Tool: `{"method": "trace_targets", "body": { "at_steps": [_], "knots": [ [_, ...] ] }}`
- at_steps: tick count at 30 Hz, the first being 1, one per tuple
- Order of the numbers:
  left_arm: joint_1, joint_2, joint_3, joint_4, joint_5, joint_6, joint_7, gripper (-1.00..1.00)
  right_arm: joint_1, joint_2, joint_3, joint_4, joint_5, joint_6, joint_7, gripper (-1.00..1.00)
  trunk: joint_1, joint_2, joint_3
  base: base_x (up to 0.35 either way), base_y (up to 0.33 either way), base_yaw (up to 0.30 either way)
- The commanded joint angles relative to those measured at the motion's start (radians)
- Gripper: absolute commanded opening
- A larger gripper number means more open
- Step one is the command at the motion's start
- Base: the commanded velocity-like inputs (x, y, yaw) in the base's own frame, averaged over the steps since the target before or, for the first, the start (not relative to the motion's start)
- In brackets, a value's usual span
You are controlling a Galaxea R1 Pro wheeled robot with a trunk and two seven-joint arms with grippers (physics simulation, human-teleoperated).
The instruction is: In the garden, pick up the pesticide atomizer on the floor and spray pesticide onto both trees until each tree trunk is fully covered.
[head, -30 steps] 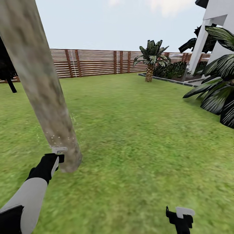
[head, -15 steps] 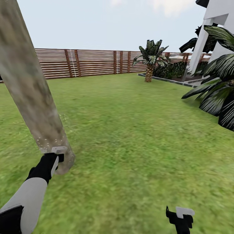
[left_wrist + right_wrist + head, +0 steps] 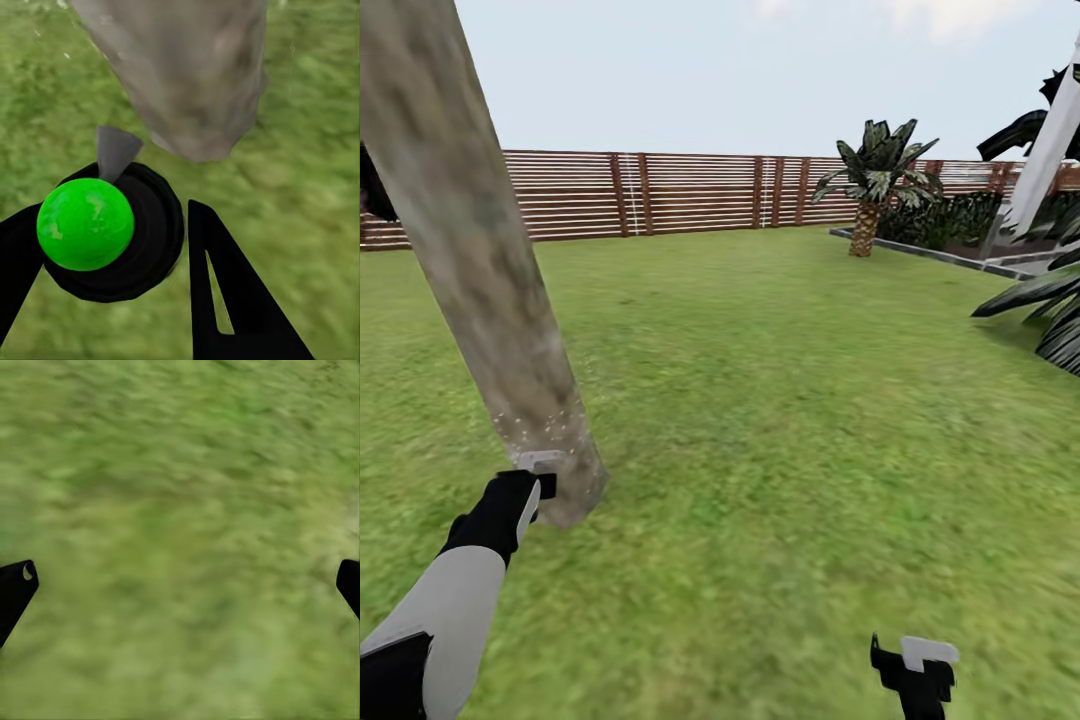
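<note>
The thick mottled grey-tan tree trunk (image 3: 480, 260) leans up the left of the head view from its base in the grass floor (image 3: 780, 420). Pale specks dot the bark just above the base. My left gripper (image 3: 525, 492) is shut on the pesticide atomizer (image 3: 541, 462), right beside the trunk base. In the left wrist view the atomizer (image 3: 101, 225) is black with a bright green ball top. Its grey nozzle (image 3: 115, 150) points at the trunk (image 3: 187, 75), and the black fingers (image 3: 232, 300) clamp its sides. My right gripper (image 3: 908, 660) hangs low at the front right, open over grass (image 3: 180, 540).
A brown slat fence (image 3: 690, 190) closes the far side of the lawn. A short palm (image 3: 875, 180) and a paved bed edge stand at the back right. Beside them are a white house column (image 3: 1050, 150) and dark broad leaves (image 3: 1050, 310). A dark shrub (image 3: 372, 185) peeks out behind the trunk.
The whole picture has swung, so the head camera has moved: the trunk slid left, then back right, while palm and house ended further right. Both arms hold the same place in the picture.
</note>
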Motion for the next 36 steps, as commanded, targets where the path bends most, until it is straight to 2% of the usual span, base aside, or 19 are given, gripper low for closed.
{"method": "trace_targets", "body": {
  "at_steps": [1,13,17,22,24,27,36],
  "knots": [
    [-0.001,-0.001,0.001,-0.001,-0.002,0.004,0.001,-1.0,0.0,0.0,0.008,0.0,-0.008,-0.003,-0.002,1.0,0.0,0.0,-0.001,0.241,-0.183,0.141],
    [-0.001,-0.001,0.003,-0.001,0.0,0.003,0.002,-1.0,0.0,0.0,0.008,0.0,-0.008,-0.003,-0.002,1.0,0.0,0.0,-0.001,0.176,-0.222,0.012],
    [-0.001,0.001,0.005,0.003,-0.002,0.001,0.002,-1.0,0.0,0.0,0.008,0.0,-0.008,-0.003,-0.002,1.0,0.0,0.0,-0.001,0.027,-0.269,0.199],
    [0.028,0.025,0.014,0.013,-0.003,-0.004,0.005,-1.0,0.0,0.0,0.008,0.0,-0.008,-0.003,-0.002,1.0,0.0,0.0,-0.001,0.001,-0.272,0.269],
    [0.039,0.054,0.014,0.014,-0.003,-0.004,0.005,-1.0,0.0,0.0,0.008,0.0,-0.008,-0.003,-0.002,1.0,0.0,0.0,-0.001,0.015,-0.273,0.271],
    [0.055,0.071,0.014,0.014,0.0,-0.005,0.005,-1.0,0.0,0.0,0.008,0.0,-0.008,-0.003,-0.002,1.0,0.0,0.0,-0.001,0.125,-0.255,0.272],
    [0.059,0.053,0.015,0.016,0.006,-0.005,0.005,-1.0,0.0,0.0,0.008,0.0,-0.008,-0.003,-0.002,1.0,0.0,0.0,-0.001,0.237,-0.18,0.217]
  ]
}}
